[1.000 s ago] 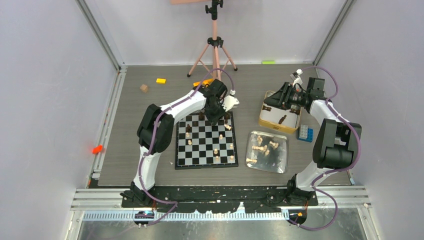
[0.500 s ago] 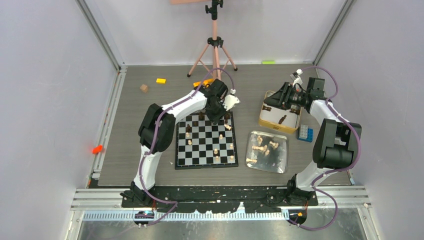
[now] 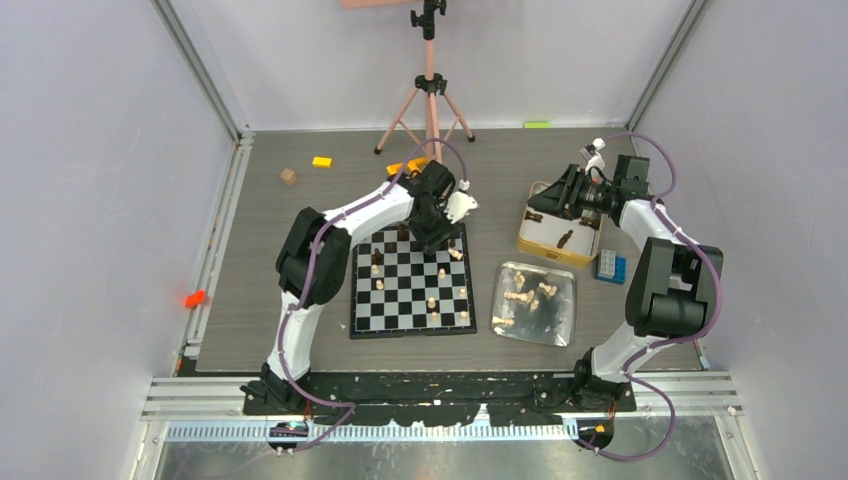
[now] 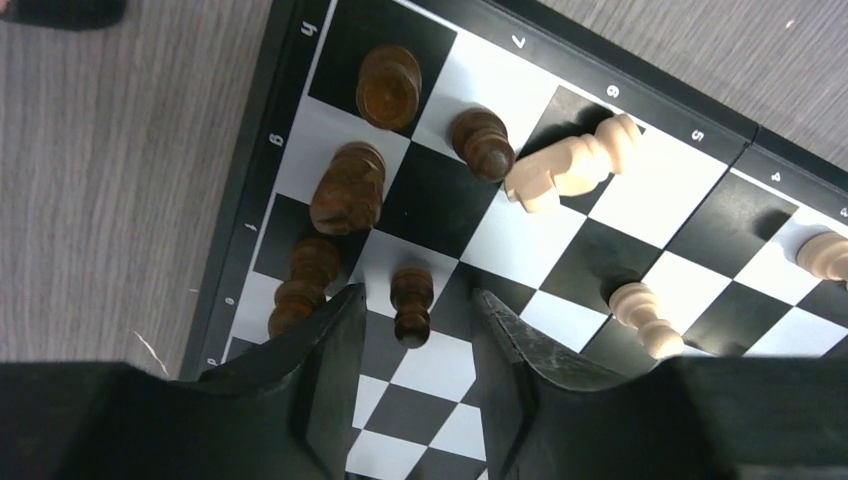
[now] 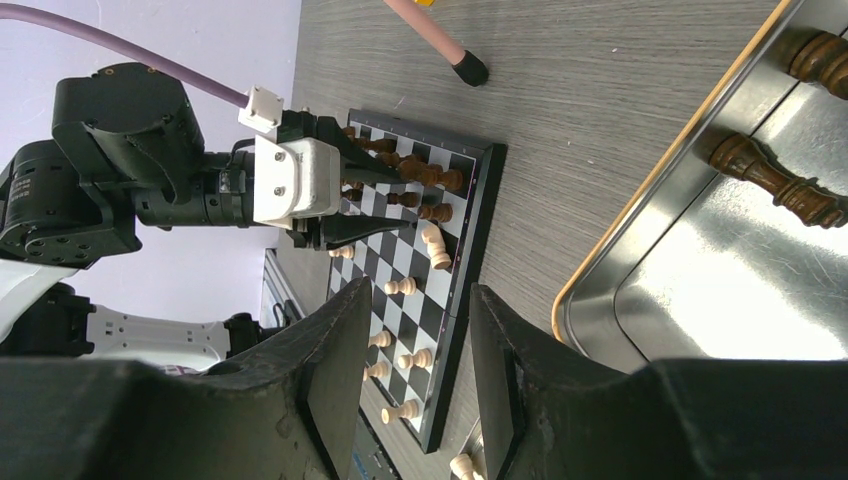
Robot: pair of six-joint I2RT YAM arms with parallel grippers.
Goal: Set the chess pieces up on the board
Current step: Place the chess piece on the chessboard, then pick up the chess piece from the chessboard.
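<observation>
Left jaws, released, are straddling an upright dark brown wooden pawn, probably seating it; right jaws are hanging released, empty.

A grey wood-grain tabletop is shown. A black-and-white chessboard is laid near its centre. A shiny silver tray is set just to the right, not touching the board. A gold-rimmed tin is placed beyond the tray, with a blue toy block just beside it. A yellow block and a brown cube are seen far left, and a green block at the far edge. A pink tripod is stood at the back.
</observation>
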